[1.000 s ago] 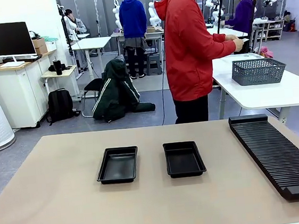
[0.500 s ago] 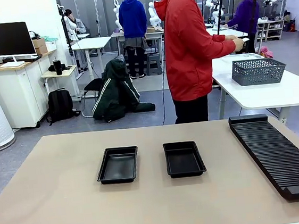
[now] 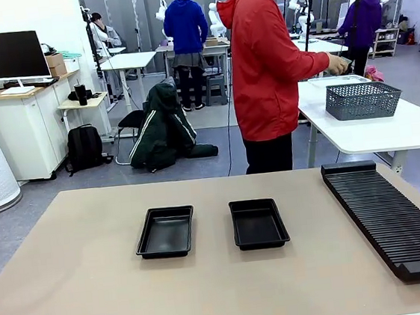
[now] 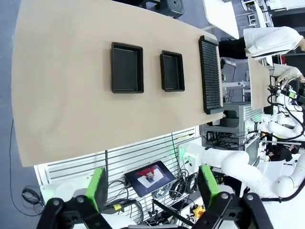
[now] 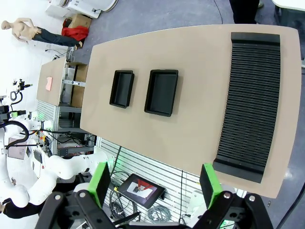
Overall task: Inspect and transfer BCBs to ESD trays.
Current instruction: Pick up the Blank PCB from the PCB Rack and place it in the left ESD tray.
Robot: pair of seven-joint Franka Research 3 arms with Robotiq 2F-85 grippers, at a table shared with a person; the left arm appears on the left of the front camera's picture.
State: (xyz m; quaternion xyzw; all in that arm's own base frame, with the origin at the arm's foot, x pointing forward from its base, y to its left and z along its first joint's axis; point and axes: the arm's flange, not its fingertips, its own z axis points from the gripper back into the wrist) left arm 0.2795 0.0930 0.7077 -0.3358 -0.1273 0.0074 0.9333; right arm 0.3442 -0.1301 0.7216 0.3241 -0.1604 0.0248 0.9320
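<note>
Grey floor [image 3: 43, 213], white table [image 3: 387, 130], black monitor [image 3: 4, 56] on cabinet [image 3: 31, 131], jacket [image 3: 163, 128] over chair [image 3: 132, 120]

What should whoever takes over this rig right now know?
Left gripper: open, holding nothing, high above the table.
Right gripper: open, holding nothing, also high.
Left ESD tray and right ESD tray sit side by side mid-table, both bare inside. The slotted rack lies along the robot's right edge.
Person stands at the far side, turned toward the grey basket on the next table.
Done: nothing transferred. Left: every inspection and transfer.

The ribbed rack [image 3: 389, 221] runs off the right edge.
</note>
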